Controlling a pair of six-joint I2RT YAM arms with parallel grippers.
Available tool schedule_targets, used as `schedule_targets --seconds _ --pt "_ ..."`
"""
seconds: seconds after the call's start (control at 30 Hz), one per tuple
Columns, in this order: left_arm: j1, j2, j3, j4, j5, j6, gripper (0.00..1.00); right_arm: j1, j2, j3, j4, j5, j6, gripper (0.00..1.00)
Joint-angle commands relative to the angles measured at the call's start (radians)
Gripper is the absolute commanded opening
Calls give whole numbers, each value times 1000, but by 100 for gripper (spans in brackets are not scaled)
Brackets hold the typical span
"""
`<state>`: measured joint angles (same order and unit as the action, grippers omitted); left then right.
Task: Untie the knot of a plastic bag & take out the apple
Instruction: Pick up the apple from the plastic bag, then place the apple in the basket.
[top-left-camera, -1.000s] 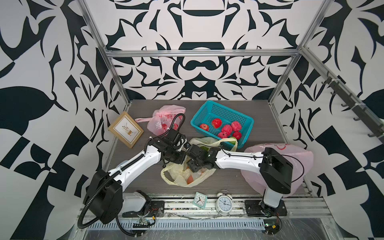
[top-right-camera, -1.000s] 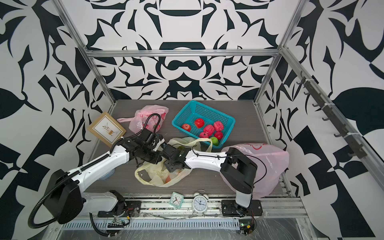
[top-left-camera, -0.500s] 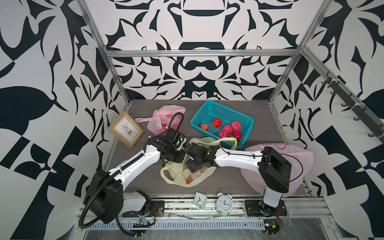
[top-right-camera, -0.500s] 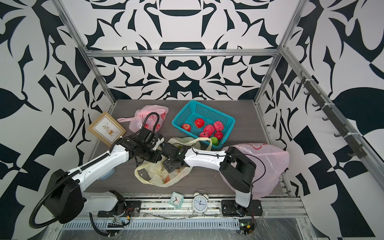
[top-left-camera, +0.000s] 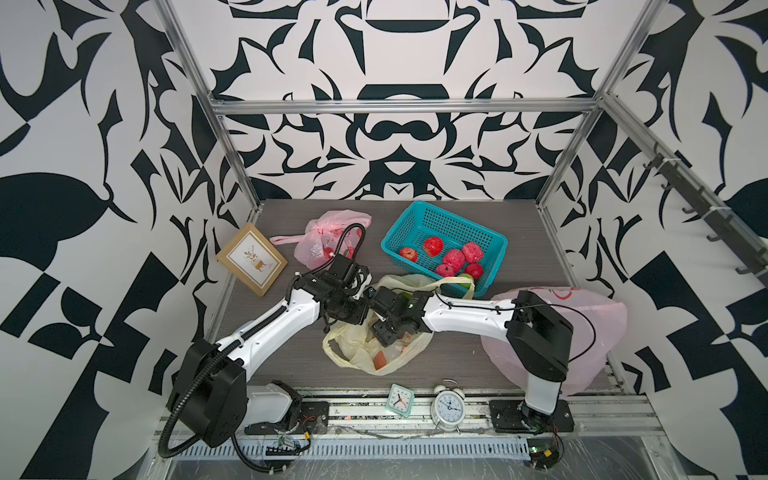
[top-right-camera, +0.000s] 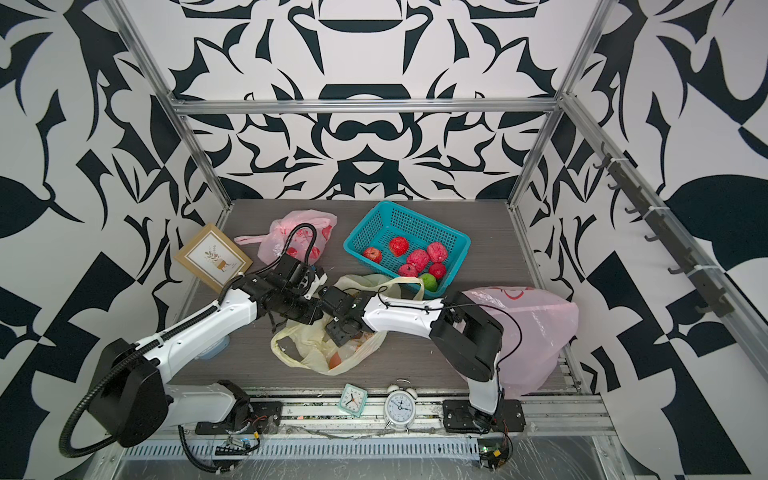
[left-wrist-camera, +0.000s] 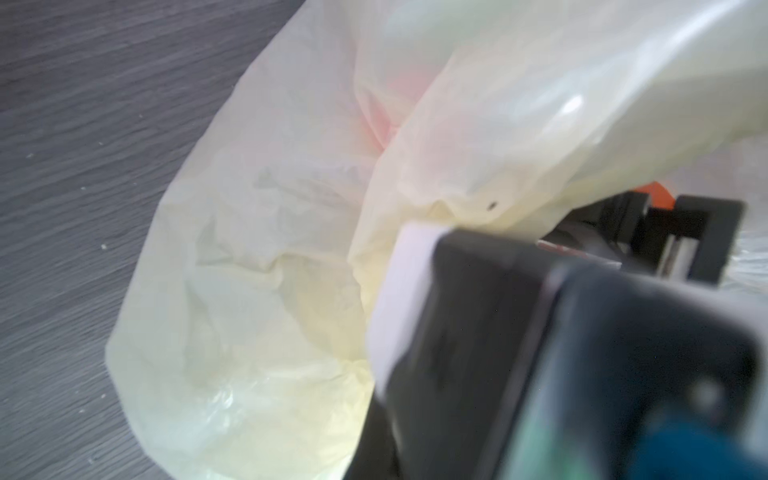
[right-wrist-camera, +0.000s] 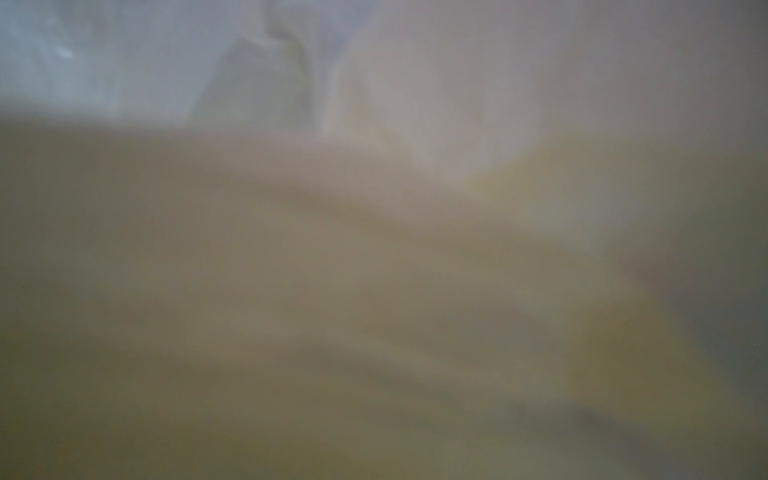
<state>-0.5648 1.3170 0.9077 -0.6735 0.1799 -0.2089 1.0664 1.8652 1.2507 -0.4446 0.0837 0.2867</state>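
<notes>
Two clocks, a teal square clock (top-left-camera: 401, 400) and a white alarm clock (top-left-camera: 448, 406), stand nearest, on the front rail (top-left-camera: 353, 409). Just behind them, on the table (top-left-camera: 519, 249), lies the yellow plastic bag (top-left-camera: 361, 357). Something flat and orange shows in its open mouth. The right tool (top-left-camera: 385, 333) reaches into the bag's mouth; whether it is open cannot be told. The left tool (top-left-camera: 356, 314) is closed on the bag's rim. Farther back sit a picture frame (top-left-camera: 251, 258), a pink bag (top-left-camera: 328, 237) and a teal basket (top-left-camera: 446, 226) of fruit.
</notes>
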Motion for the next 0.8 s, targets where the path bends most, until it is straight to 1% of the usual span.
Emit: schedule_targets --seconds 0.0,0.1,0.23,0.33,0.43,0.57,0.6,0.67,0.7,0.77 --pt "8 -17 -9 -5 5 8 2 -2 -31 14 -17 20 3 63" --pt "12 -16 -7 -5 -7 2 2 -3 -85 3 25 33 -8 58" --pt "18 -17 -6 -12 -43 -12 2 -5 -214 -25 109 34 -36 58" --pt "25 -28 -5 -14 -53 -17 2 -19 -332 -42 173 -11 -61 58" --pt "26 -35 0 -19 -59 -16 2 -55 -423 -33 193 -101 -72 58" --pt "26 -81 3 -24 -85 -16 2 -133 -526 -25 290 -316 -46 58" --pt "27 -86 5 -24 -92 -17 2 -159 -549 -16 313 -347 -40 58" --pt "26 -98 7 -25 -105 -16 3 -212 -583 10 337 -362 -38 59" --pt "26 -105 7 -24 -114 -15 3 -246 -592 33 333 -346 -37 59" --pt "26 -114 6 -22 -141 -22 4 -302 -588 82 300 -264 -68 60"
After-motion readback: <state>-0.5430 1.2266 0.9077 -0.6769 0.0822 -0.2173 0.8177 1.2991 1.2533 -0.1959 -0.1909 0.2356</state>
